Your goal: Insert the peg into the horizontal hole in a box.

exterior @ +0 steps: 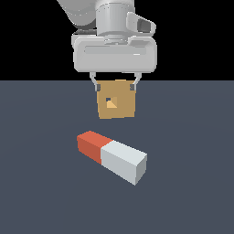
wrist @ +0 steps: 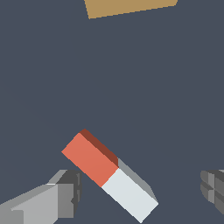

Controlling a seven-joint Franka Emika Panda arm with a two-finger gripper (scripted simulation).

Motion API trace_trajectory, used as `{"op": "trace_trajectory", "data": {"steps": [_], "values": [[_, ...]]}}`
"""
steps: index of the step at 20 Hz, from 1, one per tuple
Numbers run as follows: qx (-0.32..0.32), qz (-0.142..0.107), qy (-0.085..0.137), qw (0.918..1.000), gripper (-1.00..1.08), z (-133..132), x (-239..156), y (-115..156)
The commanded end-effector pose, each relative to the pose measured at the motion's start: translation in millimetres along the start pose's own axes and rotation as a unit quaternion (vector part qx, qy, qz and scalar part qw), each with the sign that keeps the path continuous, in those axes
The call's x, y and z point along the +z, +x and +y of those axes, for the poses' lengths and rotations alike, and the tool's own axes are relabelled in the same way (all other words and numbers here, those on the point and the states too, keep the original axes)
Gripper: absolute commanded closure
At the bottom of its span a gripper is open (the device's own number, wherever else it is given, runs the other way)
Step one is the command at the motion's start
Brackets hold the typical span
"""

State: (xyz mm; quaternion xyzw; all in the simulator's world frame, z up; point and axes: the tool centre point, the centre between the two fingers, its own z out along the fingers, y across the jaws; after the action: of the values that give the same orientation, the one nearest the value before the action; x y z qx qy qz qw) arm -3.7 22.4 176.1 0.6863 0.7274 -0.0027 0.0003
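The peg (exterior: 112, 155) lies flat on the dark floor, its red-orange end toward the exterior view's left and its longer white end toward the right and nearer the camera. Behind it stands the tan box (exterior: 119, 103), whose small square hole (exterior: 110, 103) faces the camera. My gripper (exterior: 114, 86) hangs open above the floor, in front of the box's upper edge in that view, with nothing held. In the wrist view the peg (wrist: 109, 175) lies diagonally below the open gripper (wrist: 141, 189), closer to one finger, and only an edge of the box (wrist: 129, 6) shows.
Flat dark grey floor (exterior: 192, 192) surrounds the peg and box. No other objects show.
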Motion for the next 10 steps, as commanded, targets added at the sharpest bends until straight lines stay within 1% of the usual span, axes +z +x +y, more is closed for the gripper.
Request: {"op": "trace_trajectory", "data": {"steps": [1, 10], "values": [[0.0, 0.0, 0.0, 1.0, -0.92, 0.0, 0.0, 0.0], [-0.023, 0.0, 0.0, 0.9997, -0.92, -1.8, 5.5, -5.4]]}}
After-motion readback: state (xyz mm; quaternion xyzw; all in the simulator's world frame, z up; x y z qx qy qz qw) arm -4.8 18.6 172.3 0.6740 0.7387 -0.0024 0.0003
